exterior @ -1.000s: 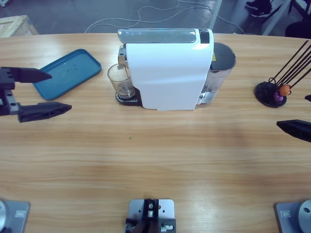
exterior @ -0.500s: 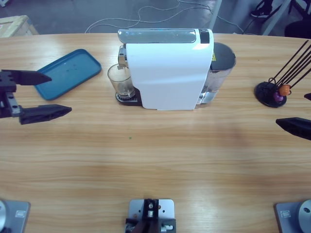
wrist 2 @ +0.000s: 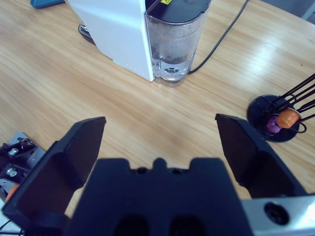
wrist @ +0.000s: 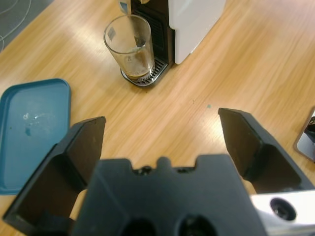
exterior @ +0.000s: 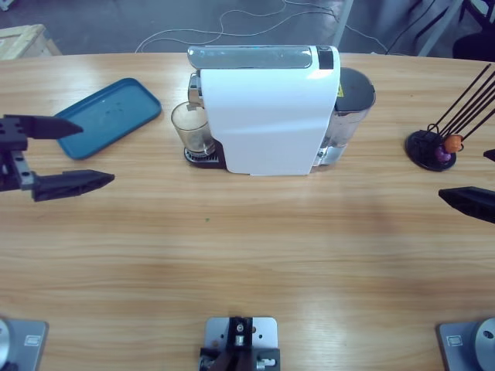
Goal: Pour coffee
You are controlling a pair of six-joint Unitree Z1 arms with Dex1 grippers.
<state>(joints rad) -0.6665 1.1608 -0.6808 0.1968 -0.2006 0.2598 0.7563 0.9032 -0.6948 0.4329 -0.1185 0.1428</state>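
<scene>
Where grating sits, clear cylindrical glass (wrist: 132, 47) holds brown coffee (wrist: 138, 70).

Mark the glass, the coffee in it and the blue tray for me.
glass (wrist: 129, 46): left wrist view, on its clear side wall.
coffee (wrist: 139, 70): left wrist view, on the brown layer at the glass's bottom.
blue tray (exterior: 108, 116): high view, on its bare flat middle.
</scene>
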